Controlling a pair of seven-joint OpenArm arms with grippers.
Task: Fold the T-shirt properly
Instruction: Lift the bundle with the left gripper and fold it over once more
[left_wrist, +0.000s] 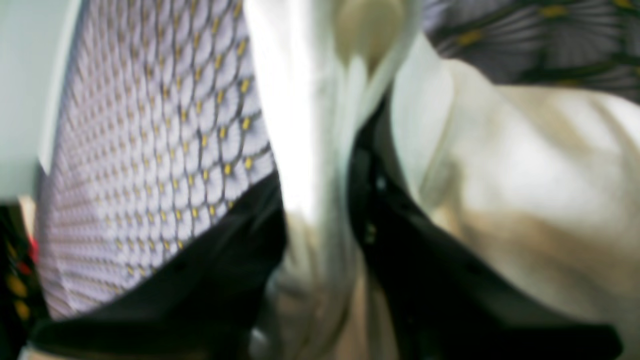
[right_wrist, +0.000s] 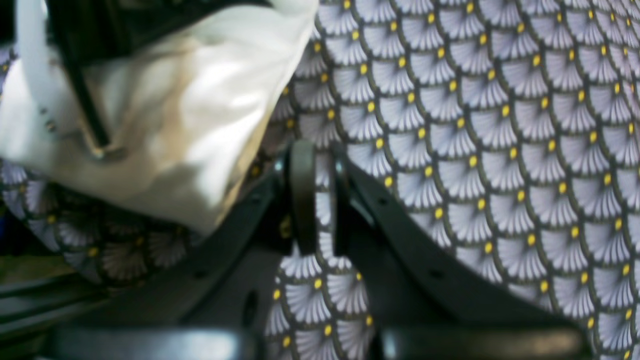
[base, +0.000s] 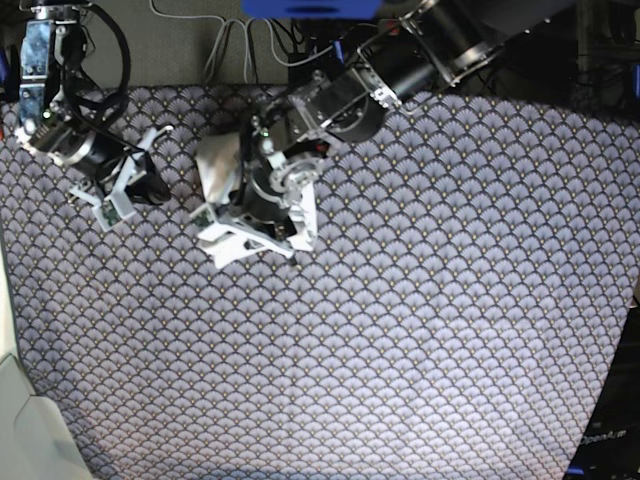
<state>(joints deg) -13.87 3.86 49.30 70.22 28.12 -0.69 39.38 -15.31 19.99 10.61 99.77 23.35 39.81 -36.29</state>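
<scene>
Left hand (left_wrist: 320, 210) pinching bunched T-shirt (left_wrist: 525, 165); right hand (right_wrist: 320, 200) pressed together, empty, over patterned cloth (right_wrist: 500, 150)

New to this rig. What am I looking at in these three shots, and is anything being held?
Two robot arms work over a table under a grey fan-patterned cloth. The base view looks down from overhead; the other two come from cameras on each arm's wrist. The left gripper, on the arm reaching in from the top of the overhead view, is shut on the crumpled white cloth T-shirt; white fabric runs between its black fingers. The right gripper sits apart, nearly shut, with only patterned cloth showing between its fingers; it holds nothing. The shirt is bunched, not folded yet.
</scene>
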